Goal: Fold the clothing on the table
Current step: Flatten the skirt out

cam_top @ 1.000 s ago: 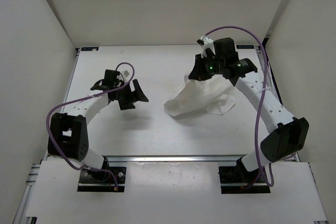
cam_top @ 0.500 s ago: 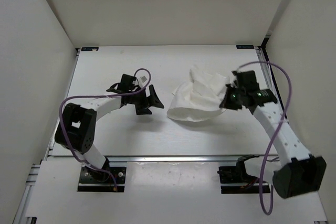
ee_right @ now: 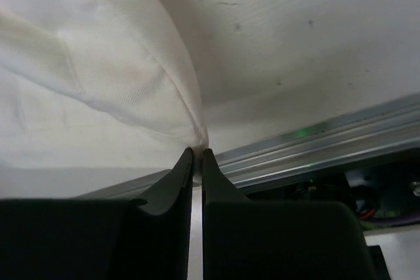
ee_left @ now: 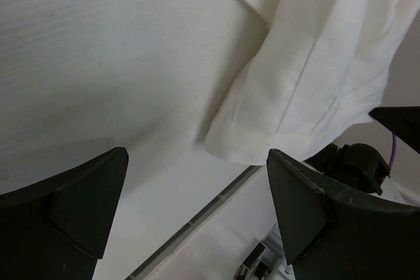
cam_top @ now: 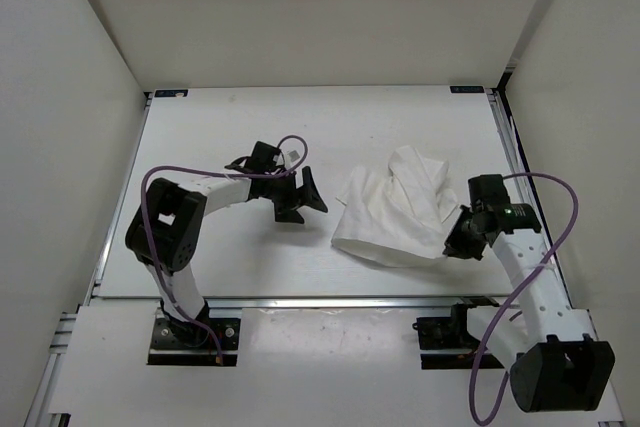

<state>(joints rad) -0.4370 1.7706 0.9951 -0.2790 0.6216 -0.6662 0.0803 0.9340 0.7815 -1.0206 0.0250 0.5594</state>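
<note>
The clothing [cam_top: 395, 212] lies crumpled on the table [cam_top: 220, 127], off toward 3 o'clock from the table's middle. It is a soft white heap with a folded ridge running from its 12 o'clock end down to its 5 o'clock corner. Its lower hem sits near the metal rail [cam_top: 300, 300] along the near edge.

The right gripper [cam_top: 455, 245] is low at the heap's 4 o'clock corner. Its two fingers are pressed together on a pinch of the clothing's edge. From the right wrist view the dark fingers [ee_right: 177, 175] meet with the white fabric [ee_right: 98, 77] bunched right at their tips, and the rail [ee_right: 315, 149] runs just beyond at 3 o'clock.

The left gripper [cam_top: 303, 202] hangs at the heap's 9 o'clock side, just beside it but apart, with its jaws spread wide. In the left wrist view the two dark fingers [ee_left: 79, 195] frame bare tabletop, and the hemmed corner of the clothing [ee_left: 295, 83] lies ahead toward 1 o'clock. Whether that gripper touches the table I can't quite tell from here.

A purple cable [cam_top: 545, 179] loops along the right arm.
</note>
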